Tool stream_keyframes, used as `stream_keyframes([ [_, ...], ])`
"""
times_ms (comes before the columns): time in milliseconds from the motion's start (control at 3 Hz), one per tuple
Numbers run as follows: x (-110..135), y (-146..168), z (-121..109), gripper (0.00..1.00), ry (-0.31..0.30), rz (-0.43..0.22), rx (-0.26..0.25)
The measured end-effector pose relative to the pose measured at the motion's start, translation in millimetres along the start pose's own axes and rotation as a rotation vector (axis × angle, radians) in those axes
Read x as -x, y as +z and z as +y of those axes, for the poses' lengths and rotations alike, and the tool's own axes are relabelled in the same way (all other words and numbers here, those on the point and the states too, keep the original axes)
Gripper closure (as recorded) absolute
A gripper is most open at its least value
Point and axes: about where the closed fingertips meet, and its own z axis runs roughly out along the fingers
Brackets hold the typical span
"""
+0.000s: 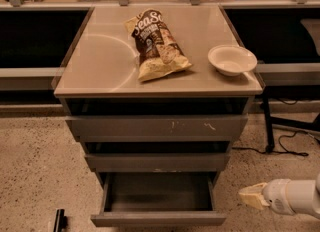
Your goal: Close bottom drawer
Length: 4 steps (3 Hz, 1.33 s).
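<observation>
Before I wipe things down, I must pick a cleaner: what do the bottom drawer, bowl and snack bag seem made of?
Bottom drawer: probably painted metal, judging by its flat matte grey front. Bowl: ceramic or plastic, smooth white with a soft sheen. Snack bag: printed plastic film, crinkled and glossy. The gripper, low to the drawer's right, looks like pale plastic.

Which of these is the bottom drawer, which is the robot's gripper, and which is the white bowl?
bottom drawer (158, 219): camera view, its flat front panel.
gripper (251, 196): camera view, lower right of the drawer, its pale tip.
white bowl (231, 60): camera view, its bare inside.
</observation>
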Motion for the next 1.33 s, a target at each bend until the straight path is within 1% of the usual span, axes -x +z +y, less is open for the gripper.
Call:
stream_keyframes([
  [333, -19, 49, -13, 1.00, 0.043, -0.032, 0.047],
  [667, -38, 103, -20, 1.00, 0.072, -0.064, 0.118],
  [1000, -38, 104, -20, 1.00, 0.072, -0.064, 0.118],
  [1333, -57, 120, -25, 1.00, 0.111, -0.080, 0.107],
])
